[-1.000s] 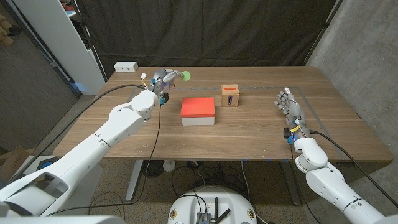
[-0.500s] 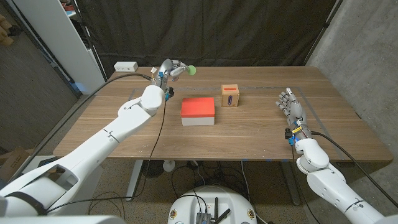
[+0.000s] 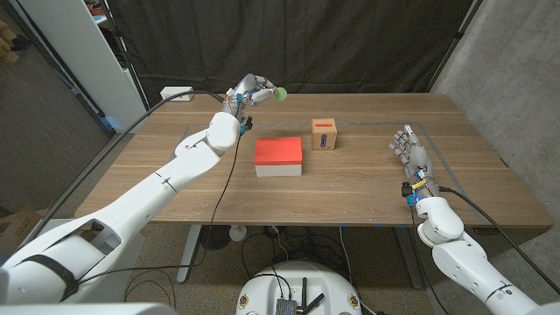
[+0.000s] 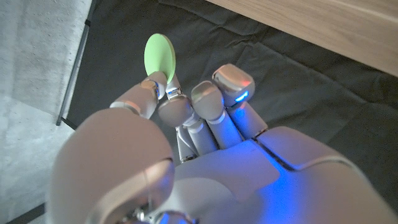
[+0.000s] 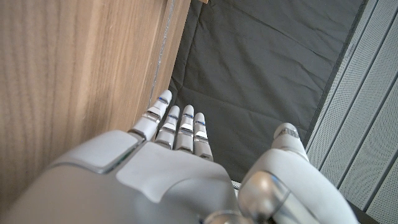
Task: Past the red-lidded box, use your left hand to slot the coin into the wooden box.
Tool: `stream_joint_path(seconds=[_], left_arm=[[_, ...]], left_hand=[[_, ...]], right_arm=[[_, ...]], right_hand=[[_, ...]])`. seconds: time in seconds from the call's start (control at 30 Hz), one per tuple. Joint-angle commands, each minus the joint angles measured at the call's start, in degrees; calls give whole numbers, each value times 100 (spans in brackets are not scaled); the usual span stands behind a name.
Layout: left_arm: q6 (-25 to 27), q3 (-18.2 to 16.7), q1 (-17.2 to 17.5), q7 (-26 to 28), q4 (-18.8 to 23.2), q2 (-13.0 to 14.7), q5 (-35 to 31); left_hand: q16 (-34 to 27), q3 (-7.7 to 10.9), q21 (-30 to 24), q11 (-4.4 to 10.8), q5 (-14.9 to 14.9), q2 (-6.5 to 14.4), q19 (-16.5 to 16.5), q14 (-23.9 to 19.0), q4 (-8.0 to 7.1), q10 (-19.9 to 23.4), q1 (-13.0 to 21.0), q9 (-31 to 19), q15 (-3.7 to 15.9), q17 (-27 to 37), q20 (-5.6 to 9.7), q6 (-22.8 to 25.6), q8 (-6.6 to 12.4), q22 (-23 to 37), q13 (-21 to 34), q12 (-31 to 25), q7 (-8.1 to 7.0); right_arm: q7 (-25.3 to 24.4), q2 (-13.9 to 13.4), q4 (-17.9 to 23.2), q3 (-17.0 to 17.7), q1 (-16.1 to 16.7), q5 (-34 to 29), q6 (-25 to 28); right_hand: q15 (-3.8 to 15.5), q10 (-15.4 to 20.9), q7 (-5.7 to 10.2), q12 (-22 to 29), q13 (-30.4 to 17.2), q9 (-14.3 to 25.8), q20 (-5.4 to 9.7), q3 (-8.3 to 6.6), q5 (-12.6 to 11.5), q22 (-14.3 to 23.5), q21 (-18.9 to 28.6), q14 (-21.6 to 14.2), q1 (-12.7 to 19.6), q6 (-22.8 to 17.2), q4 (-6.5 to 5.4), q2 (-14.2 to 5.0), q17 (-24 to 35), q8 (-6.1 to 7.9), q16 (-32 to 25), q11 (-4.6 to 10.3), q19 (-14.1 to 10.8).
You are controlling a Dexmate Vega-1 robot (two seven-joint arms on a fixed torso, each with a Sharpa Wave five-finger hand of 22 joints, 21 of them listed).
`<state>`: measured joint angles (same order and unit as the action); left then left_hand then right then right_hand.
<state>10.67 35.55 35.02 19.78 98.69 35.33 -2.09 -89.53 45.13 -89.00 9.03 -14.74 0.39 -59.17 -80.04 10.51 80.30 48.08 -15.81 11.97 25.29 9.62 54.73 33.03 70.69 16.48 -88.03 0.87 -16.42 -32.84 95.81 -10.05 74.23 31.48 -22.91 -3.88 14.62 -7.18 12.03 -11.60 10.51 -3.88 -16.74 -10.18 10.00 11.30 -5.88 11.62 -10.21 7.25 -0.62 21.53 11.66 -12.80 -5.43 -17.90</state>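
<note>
Coin [image 3: 280, 94] sits pinched in our left hand [image 3: 248, 91] fingers [image 4: 163, 99], raised behind the red-lidded box [image 3: 278, 157]; we should align it edge-on over the wooden box [image 3: 324, 135] slot before lowering.

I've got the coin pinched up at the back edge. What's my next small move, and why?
Probably carry the left robot hand rightward toward the wooden box. The green coin is pinched at its fingertips, up near the table's far edge, beyond the red-lidded box and well left of the wooden box.
</note>
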Motion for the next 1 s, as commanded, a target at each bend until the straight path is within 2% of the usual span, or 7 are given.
stream_joint_path(seconds=[0.03,0.4,0.53,0.8,1.0], left_arm=[[-164,309,-374,-475,-259,-178,-813],[490,632,-649,-652,-163,-402,-1546],[566,811,-789,-709,-220,-478,-1830],[1146,1199,-960,-603,-278,-809,-2569],[1454,1473,-1195,-770,-479,-1058,-2891]], left_hand=[[-9,-29,-36,-18,13,303,33,-14,-6,13,366,-11,-19,-5,236,443,242,24,21,-14,390],[-12,-46,-42,-23,20,295,48,-13,-4,16,396,-4,-19,0,239,451,248,26,29,-17,398],[-20,-52,-44,-22,20,291,46,-20,-3,19,406,11,-18,7,240,464,245,26,36,-22,406],[-32,-46,-53,-26,4,278,40,-44,-1,48,442,36,-20,75,244,504,247,29,-35,0,415],[-13,-51,-39,-17,-5,265,32,-32,-7,37,440,34,-19,17,244,517,251,27,62,-67,414]], right_arm=[[86,50,-95,7,24,98,-57],[183,79,-148,59,77,234,-179],[220,69,-169,78,106,262,-209],[280,39,-189,118,156,323,-228],[305,25,-205,158,199,357,-255]], right_hand=[[5,-20,12,-25,-10,29,-15,-24,2,10,9,-34,-33,-27,31,-30,0,-17,-33,0,-40],[5,-13,11,-22,-11,29,-13,-22,2,10,9,-34,-35,-22,33,-34,-1,-21,-33,8,-42],[4,-17,11,-24,-11,29,-13,-20,2,10,8,-40,-36,-18,35,-35,-2,-23,-35,1,-41],[4,-16,11,-24,-11,29,-21,-18,2,10,8,-34,-36,-20,38,-39,-4,-23,-32,-9,-41],[7,-18,12,-25,-12,29,-16,-17,2,10,8,-34,-37,-19,39,-41,-4,-23,-32,3,-41]])
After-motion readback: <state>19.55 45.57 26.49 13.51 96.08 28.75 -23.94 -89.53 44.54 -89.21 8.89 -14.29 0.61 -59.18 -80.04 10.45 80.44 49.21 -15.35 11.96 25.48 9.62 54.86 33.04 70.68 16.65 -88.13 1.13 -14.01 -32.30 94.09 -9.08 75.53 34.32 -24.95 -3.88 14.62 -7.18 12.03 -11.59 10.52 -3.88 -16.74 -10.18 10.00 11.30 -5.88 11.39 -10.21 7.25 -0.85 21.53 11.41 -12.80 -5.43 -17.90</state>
